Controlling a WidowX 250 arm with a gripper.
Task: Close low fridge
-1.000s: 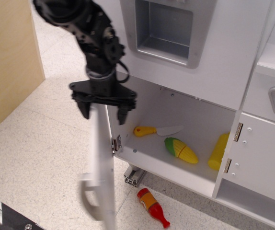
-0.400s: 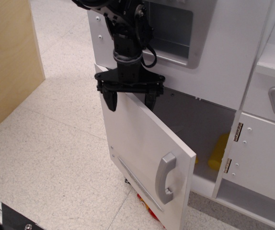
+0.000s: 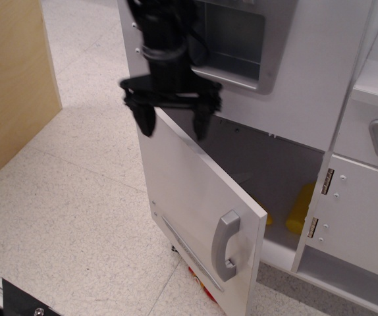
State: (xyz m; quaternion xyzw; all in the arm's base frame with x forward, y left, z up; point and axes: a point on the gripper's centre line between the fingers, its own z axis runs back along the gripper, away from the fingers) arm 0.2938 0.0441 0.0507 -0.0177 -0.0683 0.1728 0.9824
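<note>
Door of the low fridge [image 3: 199, 217] stands about half shut, hinged at its left side, with the free edge and the grey handle [image 3: 226, 245] swung out toward the camera, so a dark gap remains on the right where a yellow toy [image 3: 301, 205] shows inside the compartment. The black claw [image 3: 172, 128] hangs just above the upper edge of the door, near the hinge side, its two fingers spread apart and gripping nothing; one finger is in front of the panel and one behind, which I judge is so that the door can be pushed by contact rather than grasped. Whether a finger touches the wood I cannot tell. Above is the grey recessed dispenser [image 3: 232, 39], and a smaller cabinet door [image 3: 363, 217] sits at the right. The closing is not yet finished.
</note>
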